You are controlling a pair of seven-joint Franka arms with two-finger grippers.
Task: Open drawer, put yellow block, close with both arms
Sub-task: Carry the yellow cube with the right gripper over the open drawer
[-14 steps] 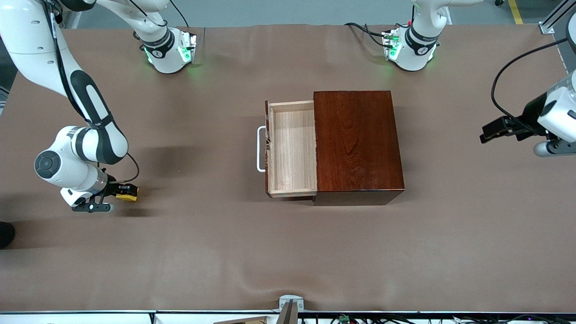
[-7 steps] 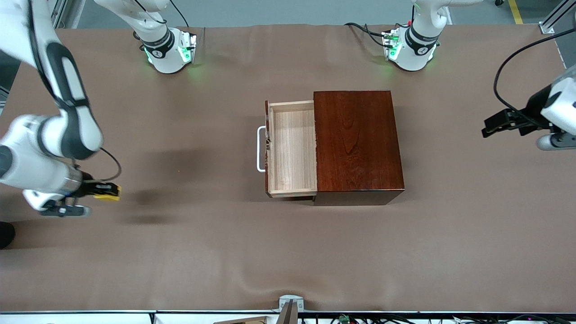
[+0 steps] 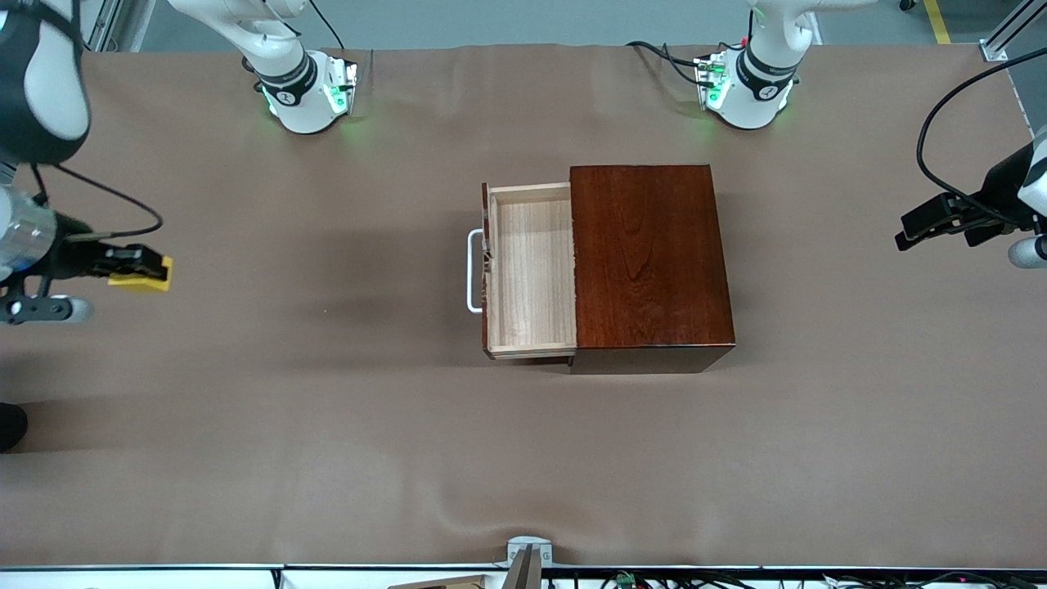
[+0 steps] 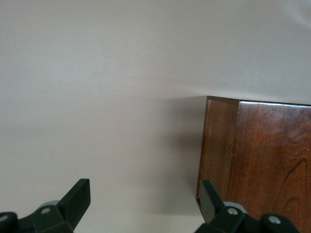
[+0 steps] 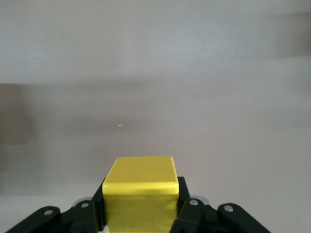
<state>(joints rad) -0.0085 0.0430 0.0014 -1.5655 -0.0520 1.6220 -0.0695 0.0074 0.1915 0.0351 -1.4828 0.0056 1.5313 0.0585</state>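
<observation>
The dark reddish-brown wooden box (image 3: 650, 258) stands mid-table. Its drawer (image 3: 532, 274) is pulled out toward the right arm's end, showing an empty pale wood interior and a white bar handle (image 3: 472, 270). My right gripper (image 3: 143, 270) is shut on the yellow block (image 3: 141, 276) and holds it in the air over the table's right-arm end, well away from the drawer. The block fills the right wrist view (image 5: 141, 191) between the fingers. My left gripper (image 3: 920, 225) is open and empty above the left arm's end; its wrist view shows a corner of the box (image 4: 257, 160).
The table is covered with a brown cloth (image 3: 327, 425). The two green-lit arm bases (image 3: 307, 90) (image 3: 744, 86) stand along the edge farthest from the front camera. A small metal fixture (image 3: 527, 556) sits at the nearest edge.
My right gripper has lifted the yellow block off the table and swung it toward the right arm's end edge. My left gripper drifted slightly outward. The drawer has not moved.
</observation>
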